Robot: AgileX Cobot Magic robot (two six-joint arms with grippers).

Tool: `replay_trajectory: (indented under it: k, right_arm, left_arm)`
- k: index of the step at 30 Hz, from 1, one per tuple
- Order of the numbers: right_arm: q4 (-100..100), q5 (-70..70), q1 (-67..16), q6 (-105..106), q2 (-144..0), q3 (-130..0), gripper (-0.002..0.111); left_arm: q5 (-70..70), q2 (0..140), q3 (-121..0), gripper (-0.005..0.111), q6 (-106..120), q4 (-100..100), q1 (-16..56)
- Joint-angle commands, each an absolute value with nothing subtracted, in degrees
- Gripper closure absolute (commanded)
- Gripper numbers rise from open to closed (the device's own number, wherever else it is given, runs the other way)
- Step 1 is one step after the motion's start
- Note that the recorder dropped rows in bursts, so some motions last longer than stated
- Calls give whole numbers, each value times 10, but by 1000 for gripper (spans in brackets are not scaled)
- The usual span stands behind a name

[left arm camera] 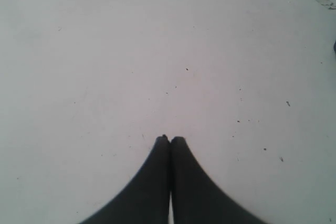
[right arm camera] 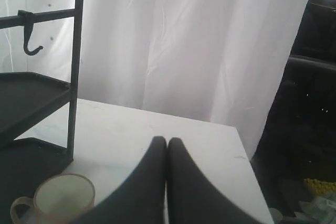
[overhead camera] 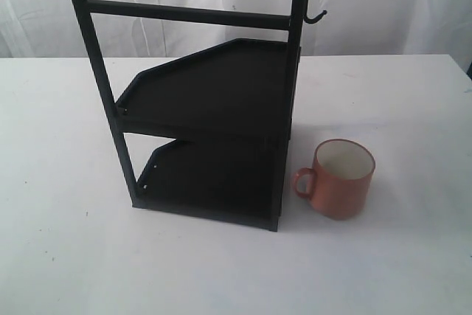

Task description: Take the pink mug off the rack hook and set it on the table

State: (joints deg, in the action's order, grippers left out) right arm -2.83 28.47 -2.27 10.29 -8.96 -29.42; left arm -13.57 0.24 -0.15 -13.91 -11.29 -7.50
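The pink mug [overhead camera: 341,178] stands upright on the white table [overhead camera: 59,256], just right of the black rack [overhead camera: 214,101], its handle turned toward the rack. The right wrist view also shows the pink mug [right arm camera: 55,200], off to one side of my shut right gripper [right arm camera: 167,140], which holds nothing. The rack hook [overhead camera: 316,17] sticks out bare from the rack's right post; the right wrist view has the rack hook [right arm camera: 29,38] bare too. My left gripper [left arm camera: 170,139] is shut, empty, over bare table [left arm camera: 157,51]. Neither gripper shows in the exterior view.
A white curtain [right arm camera: 184,40] hangs behind the table. In the right wrist view the table's edge [right arm camera: 247,166] drops off to a dark area with clutter. Small dark specks dot the tabletop.
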Motion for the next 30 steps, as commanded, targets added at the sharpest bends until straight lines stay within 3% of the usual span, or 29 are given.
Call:
replay_trajectory:
  k: [1,7,9,30]
  right_arm:
    - [-76,176,-24,102,-91,-221,108]
    - [-115,19,-24,102,-40,0,108]
    - [-124,202,-23,102,-8,0,108]
    - [-105,192,-21,92,0,0,108]
  left_arm:
    - [-134,0,0,107,-137,-111,-73]
    - [-134,0,0,107,-137,-111,-73]
    - [-134,0,0,107,-137,-111,-73]
    - [-135,0,0,107,-137,-111,-73]
